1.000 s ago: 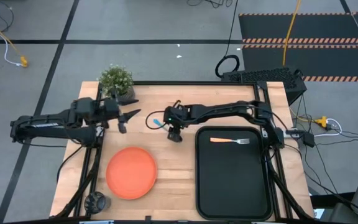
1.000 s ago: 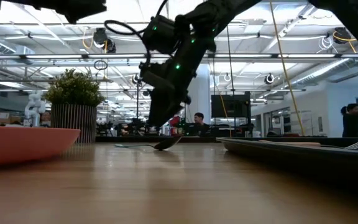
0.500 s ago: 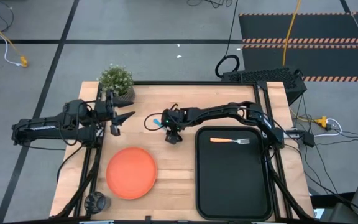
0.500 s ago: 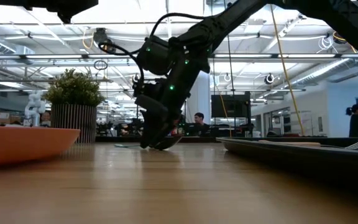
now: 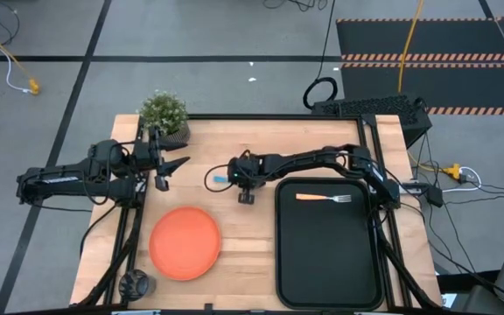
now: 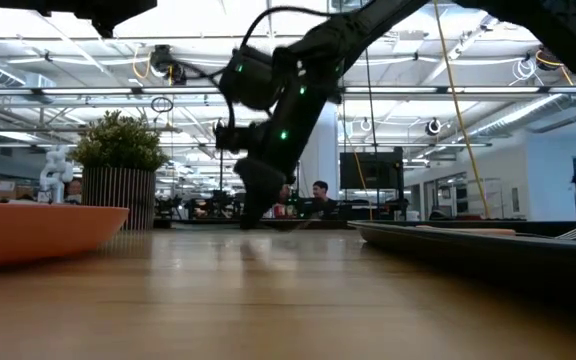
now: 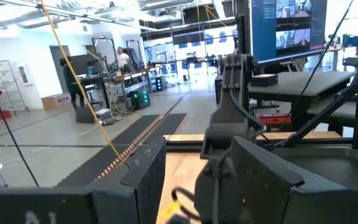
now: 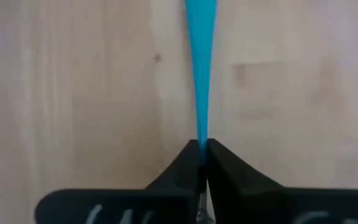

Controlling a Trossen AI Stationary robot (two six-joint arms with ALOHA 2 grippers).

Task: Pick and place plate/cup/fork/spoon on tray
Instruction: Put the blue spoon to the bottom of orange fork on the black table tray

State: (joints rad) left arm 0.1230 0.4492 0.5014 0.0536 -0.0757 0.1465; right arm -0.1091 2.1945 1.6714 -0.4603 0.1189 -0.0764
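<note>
- Wooden table (image 5: 234, 254), grey floor around it; black tray (image 5: 326, 280) is the landmark.
- Fork (image 5: 324, 198) lies across the tray's far end.
- Right gripper (image 5: 236, 178) just left of the tray's far corner, fingers pinched on the spoon (image 8: 199, 74); blue handle sticks out.
- Plate (image 5: 185, 241) on the table, well left of the tray; cup (image 5: 134, 283) beyond it at the near edge.
- Left gripper (image 5: 175, 164) hovers farther left, beside the plant (image 5: 164, 112), jaws apart, empty.

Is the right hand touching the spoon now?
Touching. In the right wrist view, the right hand has its two dark fingers pressed together on the spoon, with its blue handle running out from between them.
</note>
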